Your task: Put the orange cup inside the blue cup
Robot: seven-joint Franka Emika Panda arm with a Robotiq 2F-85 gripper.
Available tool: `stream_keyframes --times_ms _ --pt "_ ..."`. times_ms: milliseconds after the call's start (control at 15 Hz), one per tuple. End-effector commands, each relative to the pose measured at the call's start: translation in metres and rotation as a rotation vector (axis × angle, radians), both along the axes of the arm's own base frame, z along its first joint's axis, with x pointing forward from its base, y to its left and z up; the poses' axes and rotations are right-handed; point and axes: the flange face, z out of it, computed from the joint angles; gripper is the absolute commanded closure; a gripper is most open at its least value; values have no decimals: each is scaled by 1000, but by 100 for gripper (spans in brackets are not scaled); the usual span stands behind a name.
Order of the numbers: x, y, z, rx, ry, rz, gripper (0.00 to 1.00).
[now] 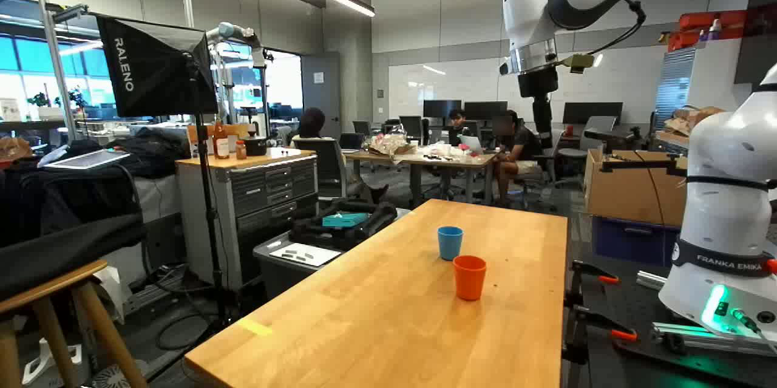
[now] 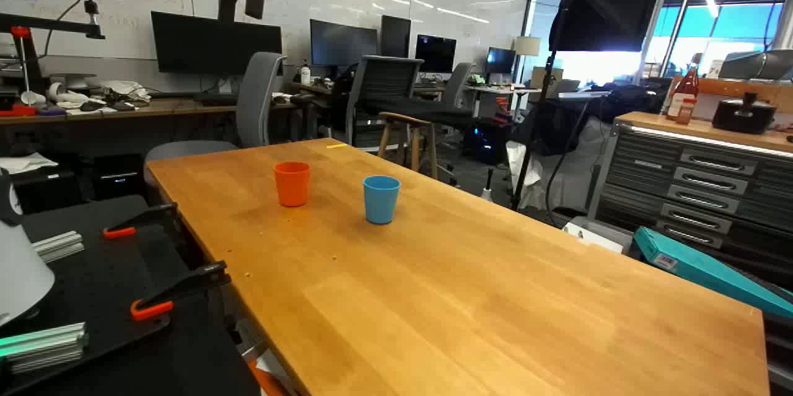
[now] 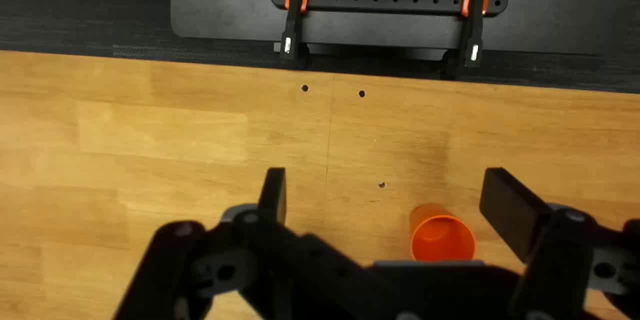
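Note:
The orange cup stands upright on the wooden table and also shows in an exterior view. The blue cup stands upright a short way from it, the two apart, and also shows in an exterior view. My gripper hangs high above the table. In the wrist view my gripper is open with its fingers wide apart and nothing between them. The orange cup lies well below, nearer the right finger, its lower rim covered by the gripper body. The blue cup is not visible in the wrist view.
Black clamps with orange parts sit on a black plate beside the wooden table's robot-side edge. The robot base stands beside that edge. A softbox on a stand and a drawer cabinet stand beyond the opposite long side.

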Motion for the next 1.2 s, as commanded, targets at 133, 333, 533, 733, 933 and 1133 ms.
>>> stream_keyframes --times_ms 133,333,533,733,933,1133 --pt "1 0 3 1 -7 0 0" --pt "1 0 4 1 -8 0 0" --pt "6 22 -12 -4 -101 43 0" --pt "15 56 -45 -7 -181 121 0" --pt "17 89 -84 -13 -227 196 0" --pt "26 108 -126 -28 -240 238 0"
